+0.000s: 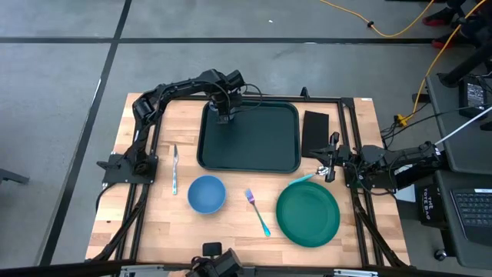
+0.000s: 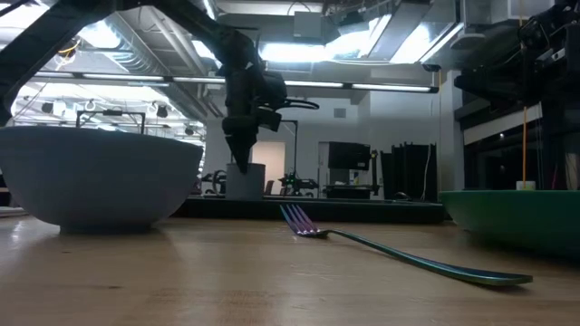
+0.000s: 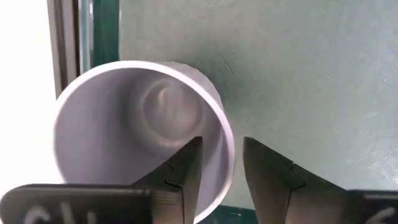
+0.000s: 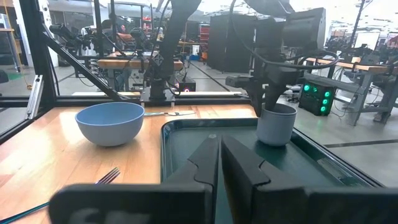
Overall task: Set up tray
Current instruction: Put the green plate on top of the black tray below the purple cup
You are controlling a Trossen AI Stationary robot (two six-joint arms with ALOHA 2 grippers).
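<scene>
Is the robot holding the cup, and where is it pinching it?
The left gripper is around the cup's rim, one finger inside and one outside, on the tray. Its fingers look spread, so a real pinch cannot be told. The right gripper holds nothing.

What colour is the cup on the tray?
Pale grey cup, clearest in the right wrist view, standing on the dark green tray.

A large dark green rectangular tray (image 1: pixel 261 142) with rounded corners and a raised rim is laid flat on the far half of the wooden table, roughly at its middle. Its long sides are set across the table. Inside it, in its far left corner, a pale grey cup (image 4: pixel 276 124) is stood upright on the floor of the tray, close to the rim. The remaining floor of the tray is seen bare.
</scene>
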